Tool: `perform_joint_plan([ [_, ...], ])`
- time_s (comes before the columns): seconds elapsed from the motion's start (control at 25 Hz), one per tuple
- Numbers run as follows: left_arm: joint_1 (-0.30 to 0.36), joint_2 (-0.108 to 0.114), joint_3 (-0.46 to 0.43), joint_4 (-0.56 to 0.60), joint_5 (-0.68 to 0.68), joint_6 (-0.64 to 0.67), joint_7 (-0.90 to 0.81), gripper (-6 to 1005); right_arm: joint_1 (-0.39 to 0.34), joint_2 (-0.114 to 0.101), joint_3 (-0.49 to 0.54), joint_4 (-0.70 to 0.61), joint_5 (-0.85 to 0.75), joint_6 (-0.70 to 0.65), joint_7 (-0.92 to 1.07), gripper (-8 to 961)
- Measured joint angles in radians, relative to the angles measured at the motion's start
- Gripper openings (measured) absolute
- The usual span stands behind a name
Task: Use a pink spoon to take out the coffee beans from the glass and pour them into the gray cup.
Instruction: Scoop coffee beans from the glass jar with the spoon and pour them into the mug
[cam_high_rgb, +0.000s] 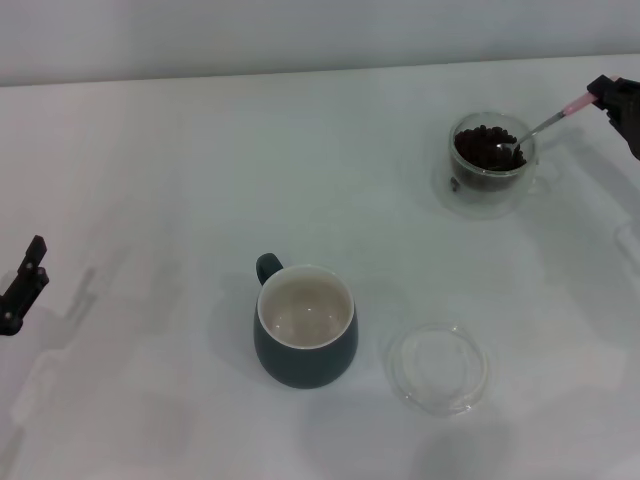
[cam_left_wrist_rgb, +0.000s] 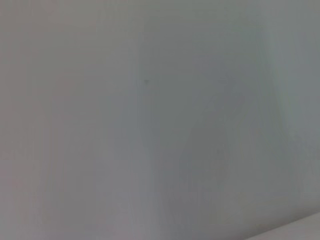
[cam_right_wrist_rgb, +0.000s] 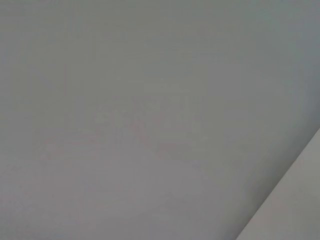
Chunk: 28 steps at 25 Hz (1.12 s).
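From the head view, a white worktop (cam_high_rgb: 150, 180) filled almost the whole scene. The rounded dark blue-gray ceramic mug, the gray cup (cam_high_rgb: 305, 327), stood upright near the front middle, its cream-white inside bare and its small loop handle pointing away from the robot and slightly to the left. Just to the right of the gray cup, apart from it, lay a shallow clear glass saucer dish (cam_high_rgb: 438, 368). Well beyond the gray cup and to its right stood the clear double-walled glass (cam_high_rgb: 490, 165), holding a heap of small dark brown coffee beans (cam_high_rgb: 485, 148). The pink spoon (cam_high_rgb: 540, 126), with its shiny silver metal bowl and pale pink handle, slanted down into the glass, its bowl resting among the coffee beans. The right gripper (cam_high_rgb: 606, 97), black, sat at the right edge, farther right of the glass, closed on the end of the pink handle. The left gripper (cam_high_rgb: 22, 285) hung far to the left of the gray cup, at the left edge, above the worktop; whether its fingers were open could not be told.

The left wrist view showed only a plain pale gray surface, with nothing recognisable.

The right wrist view showed the same kind of plain gray surface, with nothing recognisable.
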<state>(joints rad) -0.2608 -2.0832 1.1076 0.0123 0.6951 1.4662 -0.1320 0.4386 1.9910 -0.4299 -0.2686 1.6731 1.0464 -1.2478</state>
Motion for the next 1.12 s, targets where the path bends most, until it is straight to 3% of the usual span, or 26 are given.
perform_joint_plan([
  [0.72, 0.003, 0.002, 0.000, -0.001, 0.000, -0.001, 0.000, 761, -0.010, -0.001, 0.005, -0.002, 0.043, 0.059, 0.012, 144],
  [1.12, 0.000, 0.002, 0.000, 0.003, 0.000, -0.003, 0.000, 762, -0.025, 0.010, -0.011, 0.002, 0.036, 0.134, 0.008, 144],
])
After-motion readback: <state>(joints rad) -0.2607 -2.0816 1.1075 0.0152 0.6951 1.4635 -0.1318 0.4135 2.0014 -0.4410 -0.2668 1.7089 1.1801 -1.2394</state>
